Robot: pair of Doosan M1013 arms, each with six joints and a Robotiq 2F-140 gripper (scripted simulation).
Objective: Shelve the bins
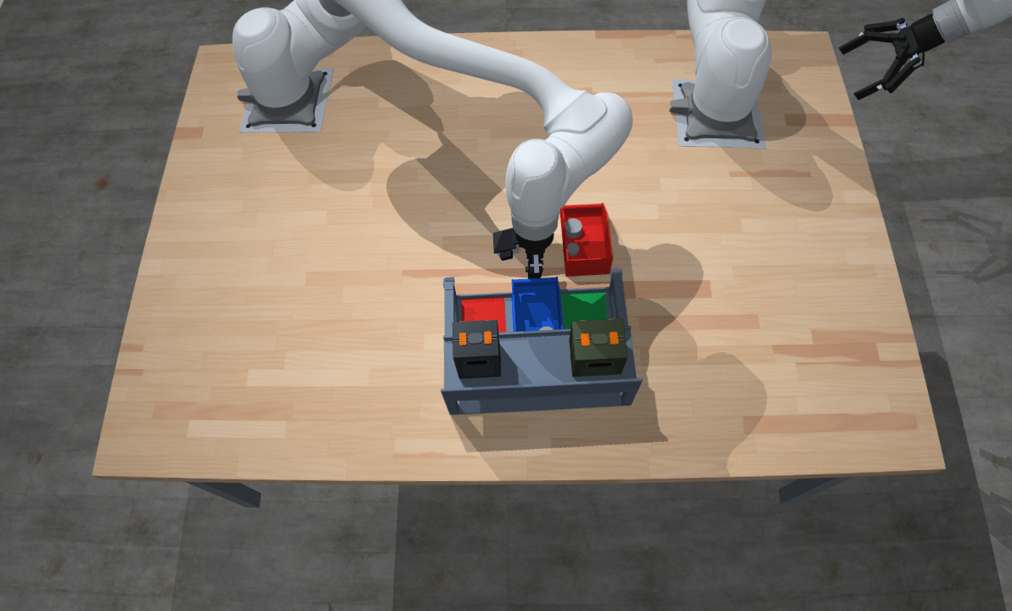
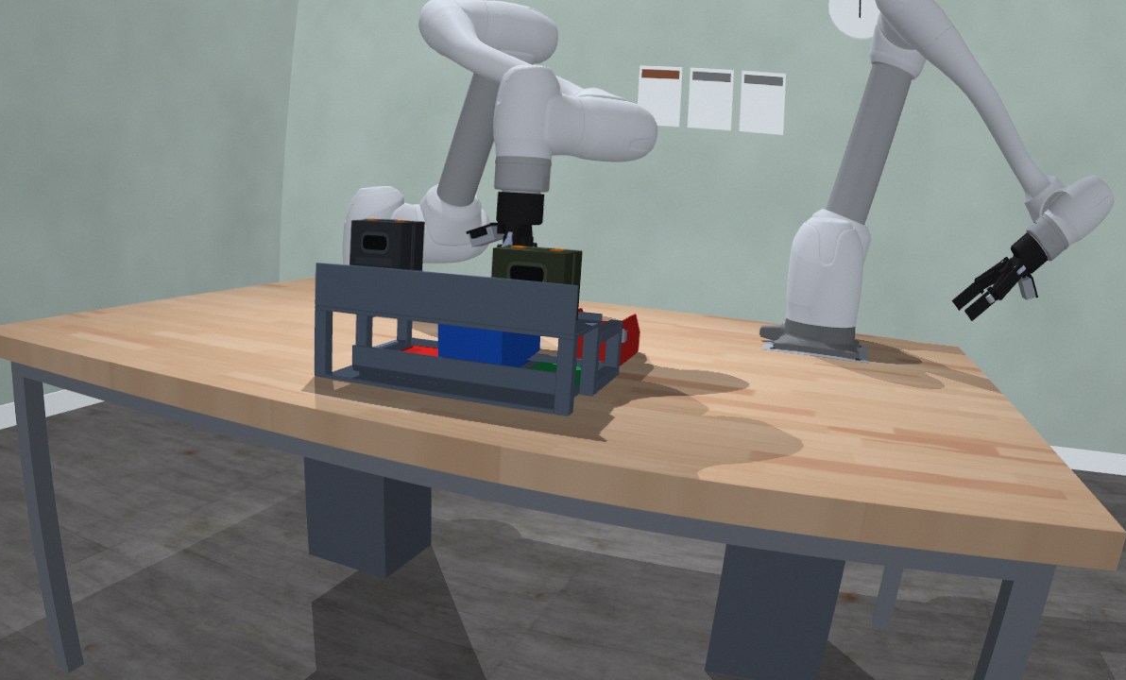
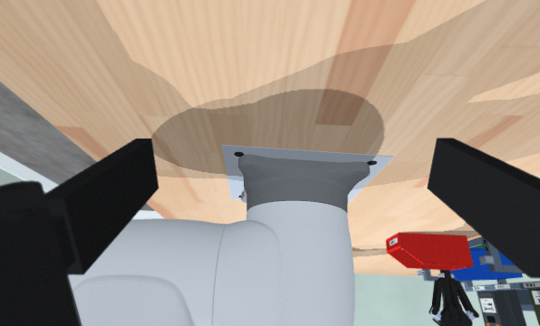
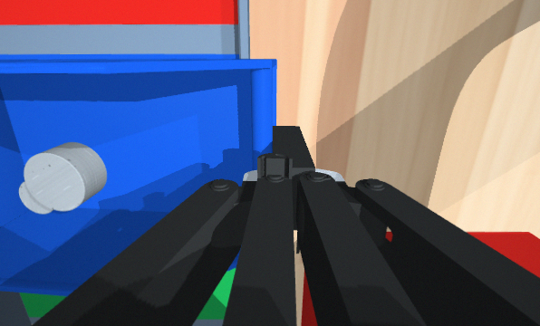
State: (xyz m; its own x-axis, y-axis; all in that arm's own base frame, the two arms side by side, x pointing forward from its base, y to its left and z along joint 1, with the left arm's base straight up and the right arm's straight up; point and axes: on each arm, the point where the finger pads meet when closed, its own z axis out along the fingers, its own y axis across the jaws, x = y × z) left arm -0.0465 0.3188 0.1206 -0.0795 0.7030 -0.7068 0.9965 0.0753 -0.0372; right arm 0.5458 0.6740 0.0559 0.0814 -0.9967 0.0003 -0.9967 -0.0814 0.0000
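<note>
The blue bin (image 1: 536, 304) (image 2: 478, 342) (image 4: 207, 113) is in the shelf's middle spot. Its end toward the arms sticks out past the front lip. A grey part lies in its far half. The blue mark is hidden. My right gripper (image 1: 535, 274) (image 4: 284, 148) is shut and empty, its tips against or close to that end wall; contact is unclear. The red bin (image 1: 588, 266) (image 3: 433, 251) stands on the table outside the shelf, with two grey parts. The red mark (image 1: 483, 313) and green mark (image 1: 585, 311) are uncovered. My left gripper (image 1: 850, 72) (image 2: 965, 310) (image 3: 292, 164) is open and empty, far from the bins.
The shelf's upper board (image 1: 532, 361) carries a black case (image 1: 476, 349) (image 2: 385, 245) and an olive case (image 1: 598, 348) (image 2: 537, 266). It hangs over the far part of the spots. Side posts stand at both shelf ends. The red bin is close beside the right gripper.
</note>
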